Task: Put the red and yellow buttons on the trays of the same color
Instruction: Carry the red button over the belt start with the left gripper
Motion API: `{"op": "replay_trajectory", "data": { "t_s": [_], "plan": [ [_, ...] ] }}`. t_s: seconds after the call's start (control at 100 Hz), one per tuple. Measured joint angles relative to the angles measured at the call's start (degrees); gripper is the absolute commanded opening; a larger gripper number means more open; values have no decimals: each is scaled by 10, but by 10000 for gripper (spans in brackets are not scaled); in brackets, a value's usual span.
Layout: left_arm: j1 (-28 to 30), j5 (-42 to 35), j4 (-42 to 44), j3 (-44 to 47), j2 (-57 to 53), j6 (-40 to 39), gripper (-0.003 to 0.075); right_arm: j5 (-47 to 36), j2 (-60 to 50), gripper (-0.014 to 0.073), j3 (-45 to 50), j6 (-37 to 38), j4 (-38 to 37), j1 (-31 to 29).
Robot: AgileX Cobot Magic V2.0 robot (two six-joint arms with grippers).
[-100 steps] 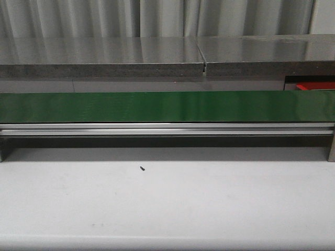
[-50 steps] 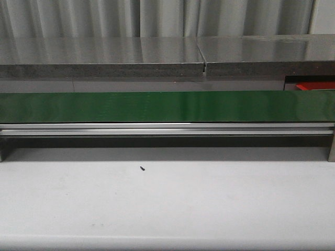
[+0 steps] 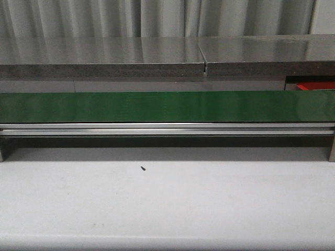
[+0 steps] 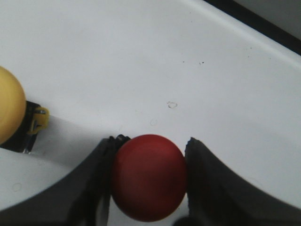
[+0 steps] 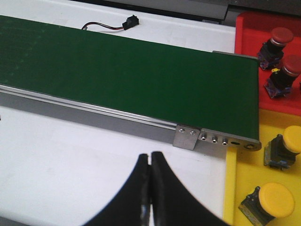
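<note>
- Now, the front view shows only the green conveyor belt (image 3: 167, 106) above the white worktop (image 3: 167, 204), with a sliver of the red tray (image 3: 316, 86) at the far right; neither arm and no button appears, so this view cannot guide the grasp.
- Left wrist view: the left gripper (image 4: 149, 181) has its fingers pressed against both sides of the red button (image 4: 148, 177), which sits low on the worktop; a yellow button (image 4: 10, 111) lies apart from it at the frame edge. I judge the step is lifting this red button. Lift straight up so the round cap does not squirt out of the fingers, and keep clear of the yellow one.
- Right wrist view: the right gripper (image 5: 150, 188) hangs empty, fingers closed together, over the worktop near the belt's end. Beyond lie the red tray (image 5: 247, 28) with two red buttons and the yellow tray (image 5: 244, 188) with two yellow ones. Set the red button in bare tray space, off those already there.
</note>
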Motion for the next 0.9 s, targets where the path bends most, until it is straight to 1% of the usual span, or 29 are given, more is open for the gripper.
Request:
{"op": "replay_trajectory", "data": {
  "t_s": [0.09, 0.17, 0.32, 0.54, 0.7, 0.9],
  "plan": [
    [0, 5, -2, 0, -4, 0, -19, 0, 0, -67, 0, 0, 0, 0],
    [0, 15, -2, 0, -16, 0, -19, 0, 0, -67, 0, 0, 0, 0],
    [0, 42, -3, 0, -70, 0, -19, 0, 0, -67, 0, 0, 0, 0],
    [0, 117, -10, 4, -161, 0, -19, 0, 0, -67, 0, 0, 0, 0],
    [-5, 127, -26, 59, -224, 0, -19, 0, 0, -67, 0, 0, 0, 0],
    [-27, 108, -30, 155, -278, 14, -19, 0, 0, -67, 0, 0, 0, 0]
  ]
}}
